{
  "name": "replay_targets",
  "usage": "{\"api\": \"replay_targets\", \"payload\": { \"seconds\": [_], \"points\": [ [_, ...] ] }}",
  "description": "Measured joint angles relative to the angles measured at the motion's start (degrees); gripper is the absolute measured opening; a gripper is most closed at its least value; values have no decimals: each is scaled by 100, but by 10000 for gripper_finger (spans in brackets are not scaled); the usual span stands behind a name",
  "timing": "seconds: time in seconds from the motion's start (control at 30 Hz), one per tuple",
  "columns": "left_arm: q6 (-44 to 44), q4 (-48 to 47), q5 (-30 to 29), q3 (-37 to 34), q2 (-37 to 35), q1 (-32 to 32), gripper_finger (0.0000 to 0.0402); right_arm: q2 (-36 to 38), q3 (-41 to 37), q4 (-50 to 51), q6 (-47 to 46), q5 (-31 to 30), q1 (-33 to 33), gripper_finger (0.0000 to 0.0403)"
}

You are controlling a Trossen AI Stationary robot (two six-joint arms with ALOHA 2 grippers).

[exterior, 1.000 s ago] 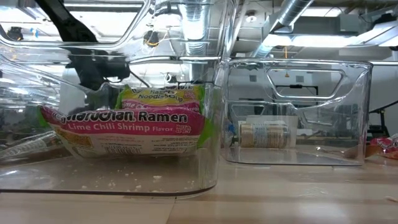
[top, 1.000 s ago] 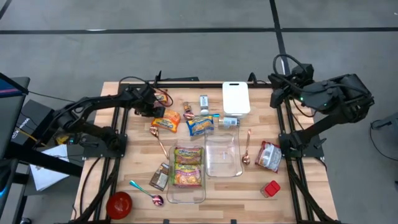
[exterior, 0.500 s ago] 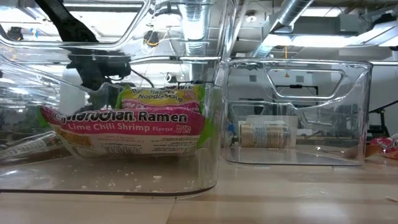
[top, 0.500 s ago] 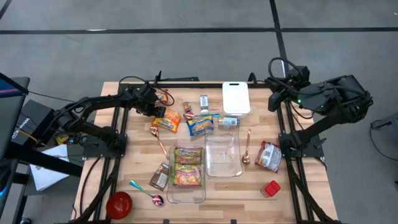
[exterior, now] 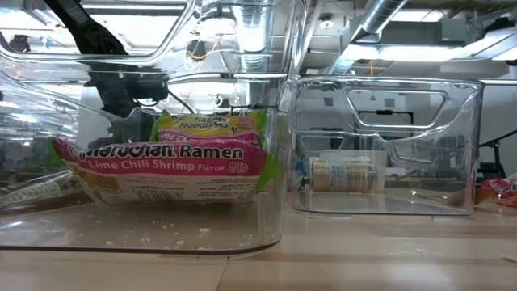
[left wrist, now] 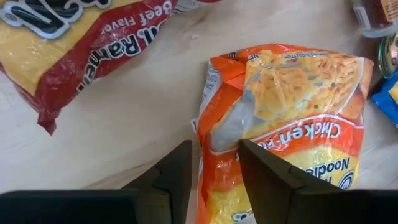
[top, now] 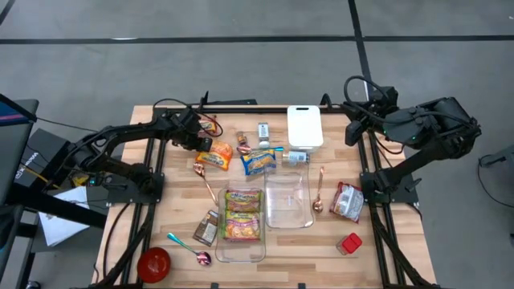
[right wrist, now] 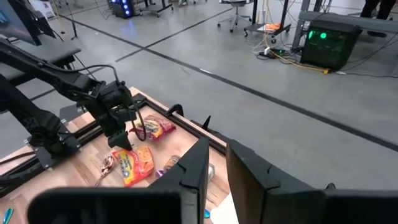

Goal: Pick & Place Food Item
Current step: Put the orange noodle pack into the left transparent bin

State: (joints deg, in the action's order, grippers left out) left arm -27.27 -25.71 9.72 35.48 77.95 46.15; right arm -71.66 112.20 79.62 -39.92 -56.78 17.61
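Note:
An orange chicken noodle packet lies flat on the wooden table, left of the middle. My left gripper reaches down at the packet's left edge, open by a narrow gap. One finger is over bare table, the other over the packet. My right gripper hangs high over the table's far right corner, slightly open and empty. Ramen packets lie inside a clear bin. My left gripper has the packet's side edge between its fingers, which slant steeply down from above. I cannot tell whether a finger touches the packet. The packet lies flat on the table.
A red beef ramen packet lies just beyond the orange one, a yellow and blue packet to its right. A second clear bin, a white board, a can, spoons, a red bowl and a red packet are around.

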Motion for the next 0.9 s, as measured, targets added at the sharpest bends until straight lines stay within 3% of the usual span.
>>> {"api": "replay_targets", "payload": {
  "seconds": [0.33, 0.47, 0.67, 0.9],
  "points": [
    [33, 17, 17, 0, -2, 0, 118, 0, 0, 142, -13, 14, 0, 52],
    [36, 20, 66, 0, -1, 0, 90, 0, 0, 144, -13, 16, 0, 52],
    [48, 25, 127, 0, -1, 0, 10, 0, 0, 146, -11, 14, 0, 52],
    [157, 171, 348, 0, -4, 0, 3, 0, 0, 157, -11, 14, 0, 52]
  ]
}}
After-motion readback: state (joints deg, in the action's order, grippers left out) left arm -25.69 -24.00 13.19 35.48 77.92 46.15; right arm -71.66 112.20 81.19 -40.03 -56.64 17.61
